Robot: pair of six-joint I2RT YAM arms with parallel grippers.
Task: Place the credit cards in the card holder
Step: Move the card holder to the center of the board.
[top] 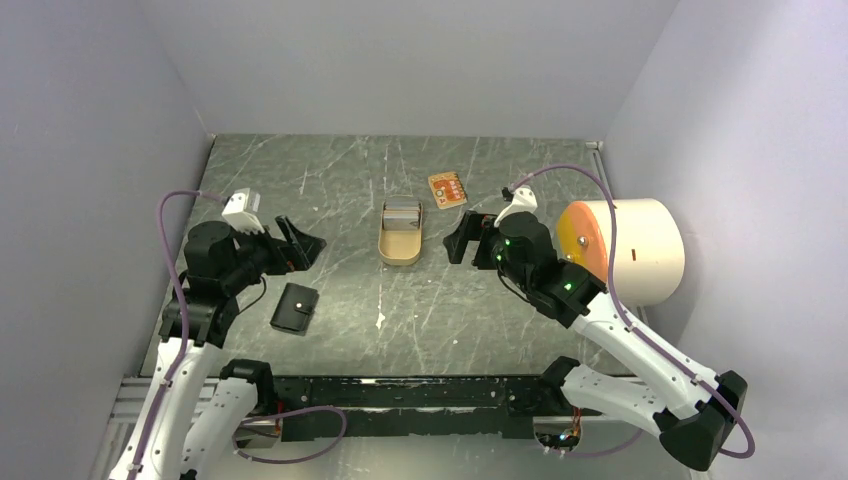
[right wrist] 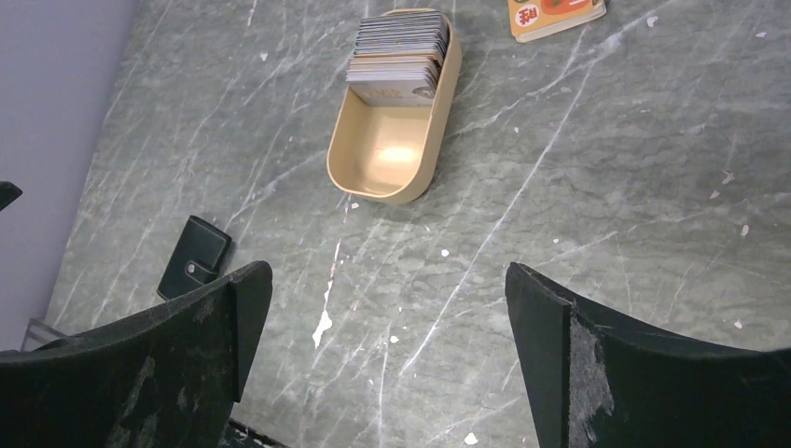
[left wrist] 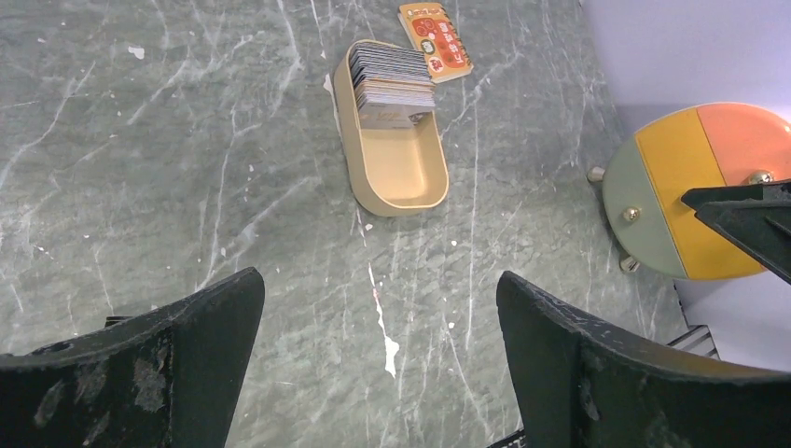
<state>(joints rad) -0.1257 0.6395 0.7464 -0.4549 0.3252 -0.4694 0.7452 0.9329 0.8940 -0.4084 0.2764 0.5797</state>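
A tan-orange credit card (top: 447,189) (left wrist: 436,42) (right wrist: 555,14) lies flat at the back of the table. Just in front of it, a stack of greyish cards (top: 402,211) (left wrist: 392,75) (right wrist: 399,51) stands in the far end of a tan tin (top: 401,245) (left wrist: 399,173) (right wrist: 382,154). The black card holder (top: 295,307) (right wrist: 194,257) lies closed, snap tab up, at the near left. My left gripper (top: 300,240) (left wrist: 381,308) hovers open left of the tin, behind the holder. My right gripper (top: 460,240) (right wrist: 387,308) hovers open right of the tin. Both hold nothing.
A large cream cylinder (top: 640,250) lies on its side at the right wall, its orange, yellow and grey end face (left wrist: 695,191) turned toward the arms. Grey walls close in the left, back and right. A black rail (top: 400,390) runs along the near edge.
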